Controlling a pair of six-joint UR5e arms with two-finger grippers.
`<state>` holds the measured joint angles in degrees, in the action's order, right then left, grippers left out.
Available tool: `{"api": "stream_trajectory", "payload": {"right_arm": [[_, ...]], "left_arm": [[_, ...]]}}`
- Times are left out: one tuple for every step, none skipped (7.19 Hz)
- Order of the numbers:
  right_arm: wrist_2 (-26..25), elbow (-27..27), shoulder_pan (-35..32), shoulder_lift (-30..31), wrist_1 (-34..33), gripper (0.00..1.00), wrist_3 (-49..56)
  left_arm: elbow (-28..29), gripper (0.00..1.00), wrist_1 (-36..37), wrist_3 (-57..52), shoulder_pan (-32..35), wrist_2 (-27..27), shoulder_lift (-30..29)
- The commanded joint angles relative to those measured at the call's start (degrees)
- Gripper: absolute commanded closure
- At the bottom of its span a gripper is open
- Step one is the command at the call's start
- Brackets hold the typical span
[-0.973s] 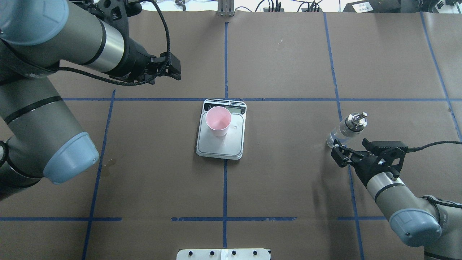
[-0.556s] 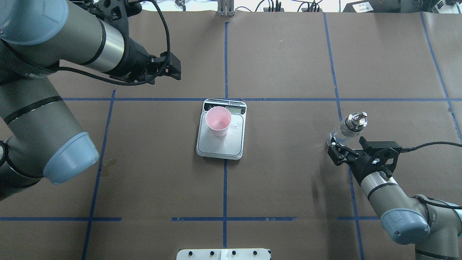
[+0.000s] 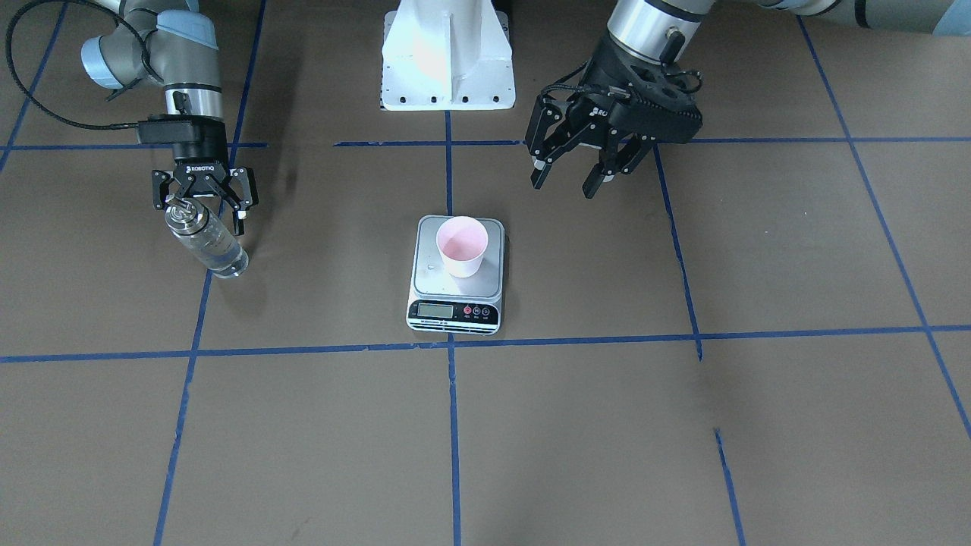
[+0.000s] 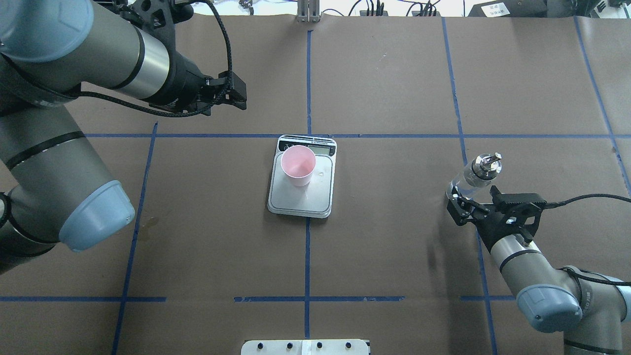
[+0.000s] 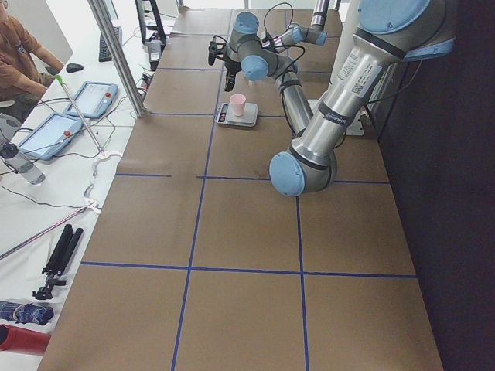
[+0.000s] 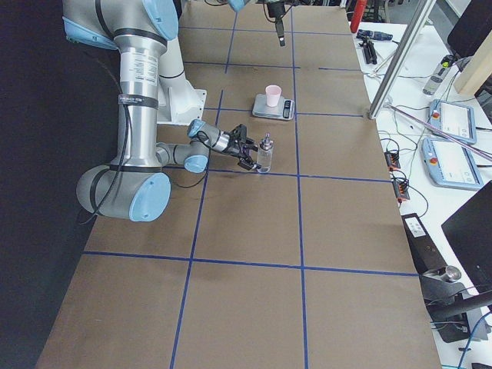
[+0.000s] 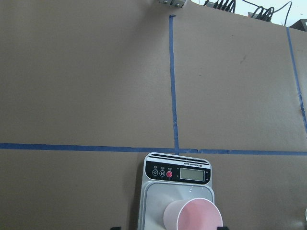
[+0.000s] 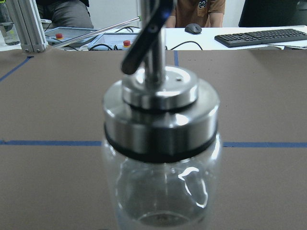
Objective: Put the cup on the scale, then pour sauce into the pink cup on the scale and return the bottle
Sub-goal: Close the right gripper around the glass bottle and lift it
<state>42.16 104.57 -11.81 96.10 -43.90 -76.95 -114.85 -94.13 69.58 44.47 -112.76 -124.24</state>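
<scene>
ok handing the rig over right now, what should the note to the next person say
Left gripper: open, empty, raised over the table on the robot's left of the scale.
Right gripper: open, right at the bottle, fingers seemingly flanking it, not closed on it.
Cup: upright on the scale platform.
Bottle: upright on the table on the robot's right, well apart from the scale.
Done: cup placed on scale.
Left: grasp the bottle, pour into the cup, put the bottle back. No liquid shows in the cup.
</scene>
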Motion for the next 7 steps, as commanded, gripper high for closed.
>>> {"api": "stream_trajectory", "payload": {"right_arm": [[-0.06, -1.81, 0.03, -1.26, 0.04, 0.08, 0.13], [-0.06, -2.87, -0.14, -2.05, 0.21, 0.08, 0.31], [0.02, -3.14, -0.49, -2.05, 1.09, 0.08, 0.48], [0.02, -4.45, -1.02, -2.14, 3.27, 0.08, 2.14], [-0.06, -6.55, -1.55, -2.14, 6.60, 0.08, 4.24], [-0.06, -7.88, -1.55, -2.66, 10.02, 0.08, 6.00], [-0.15, -7.89, -1.55, -2.84, 10.67, 0.09, 6.72]], "left_arm": [[-0.02, 0.27, 0.00, 0.03, 0.00, 0.00, 0.05], [-0.29, 0.27, 0.00, 0.12, 0.00, 0.00, -0.03], [-1.42, 0.27, 0.18, 0.12, 0.00, 0.00, 0.05], [-1.43, 0.27, 0.18, 0.12, 0.00, 0.00, 0.14], [-1.43, 0.27, 0.18, 0.12, 0.00, 0.00, 0.14], [-1.43, 0.27, 0.18, 0.12, 0.00, -0.09, 0.40], [-1.52, 0.27, 0.18, 0.03, -0.09, -0.09, 0.40]]}}
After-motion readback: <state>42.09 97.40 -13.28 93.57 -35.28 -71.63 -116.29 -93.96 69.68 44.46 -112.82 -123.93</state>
